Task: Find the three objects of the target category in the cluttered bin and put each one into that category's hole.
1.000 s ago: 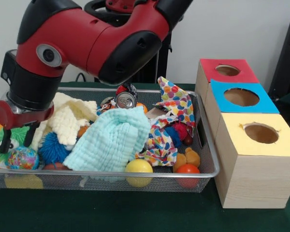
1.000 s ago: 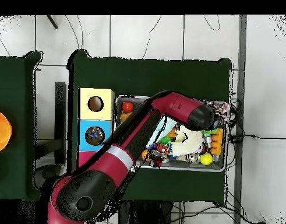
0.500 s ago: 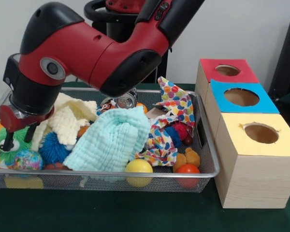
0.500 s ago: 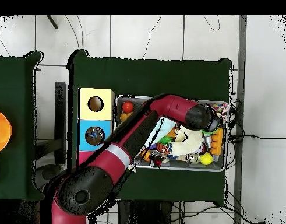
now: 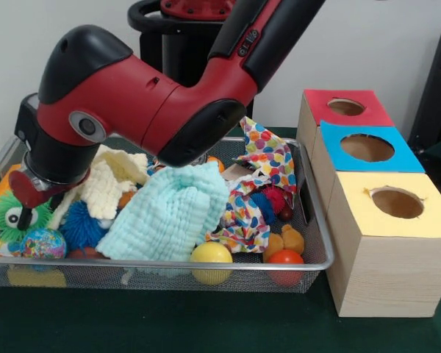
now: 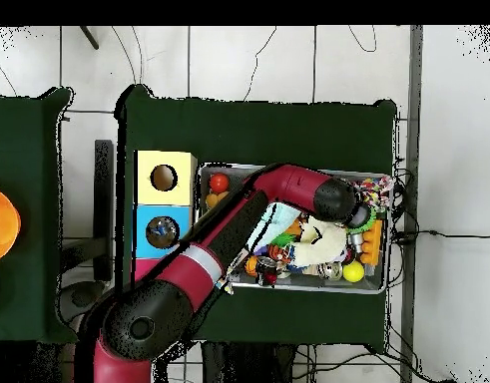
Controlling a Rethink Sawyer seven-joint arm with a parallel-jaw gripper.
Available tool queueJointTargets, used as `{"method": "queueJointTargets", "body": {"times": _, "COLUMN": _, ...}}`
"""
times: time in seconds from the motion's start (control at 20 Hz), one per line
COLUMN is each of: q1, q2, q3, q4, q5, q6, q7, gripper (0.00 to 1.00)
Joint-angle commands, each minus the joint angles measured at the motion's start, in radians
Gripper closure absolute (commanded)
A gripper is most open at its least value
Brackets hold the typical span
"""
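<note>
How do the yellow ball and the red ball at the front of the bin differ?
The yellow ball is plain pale yellow; the red ball is orange-red. The yellow ball looks somewhat larger than the red one. The yellow ball lies below the light blue cloth; the red ball sits nearer the boxes, beside an orange toy. Both are round and rest against the bin's front mesh wall.

A wire-mesh bin (image 5: 320,243) crammed with toys and cloths sits just beside three wooden boxes with holes: red (image 5: 345,107), blue (image 5: 367,148), yellow (image 5: 397,202).

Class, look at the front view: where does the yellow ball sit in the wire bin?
The yellow ball sits at the bin's near edge, right of centre, just below the pale blue cloth, with a red ball further right.
</note>
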Motion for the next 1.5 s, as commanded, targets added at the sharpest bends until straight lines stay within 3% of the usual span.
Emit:
{"method": "queueJointTargets", "body": {"times": 0.05, "q1": -0.020, "q2": 0.076, "q3": 0.026, "q4": -0.085, "q5": 0.024, "q6": -0.173, "q7": 0.224, "gripper": 0.00}}
{"method": "queueJointTargets", "body": {"times": 0.25, "q1": -0.019, "q2": 0.101, "q3": -0.012, "q4": -0.093, "q5": 0.017, "q6": -0.196, "q7": 0.233, "gripper": 0.00}}
{"method": "queueJointTargets", "body": {"times": 0.3, "q1": -0.020, "q2": 0.109, "q3": -0.027, "q4": -0.097, "q5": 0.025, "q6": -0.206, "q7": 0.230, "gripper": 1.00}}
{"method": "queueJointTargets", "body": {"times": 1.0, "q1": -0.020, "q2": 0.110, "q3": -0.049, "q4": -0.086, "q5": 0.072, "q6": -0.191, "q7": 0.218, "gripper": 1.00}}
{"method": "queueJointTargets", "body": {"times": 1.1, "q1": -0.020, "q2": 0.068, "q3": -0.020, "q4": -0.083, "q5": 0.101, "q6": -0.201, "q7": 0.195, "gripper": 1.00}}
{"method": "queueJointTargets", "body": {"times": 1.3, "q1": -0.017, "q2": -0.046, "q3": 0.029, "q4": -0.087, "q5": 0.161, "q6": -0.335, "q7": 0.215, "gripper": 1.00}}
{"method": "queueJointTargets", "body": {"times": 1.5, "q1": 0.018, "q2": -0.116, "q3": 0.020, "q4": -0.023, "q5": 0.207, "q6": -0.366, "q7": 0.186, "gripper": 1.00}}
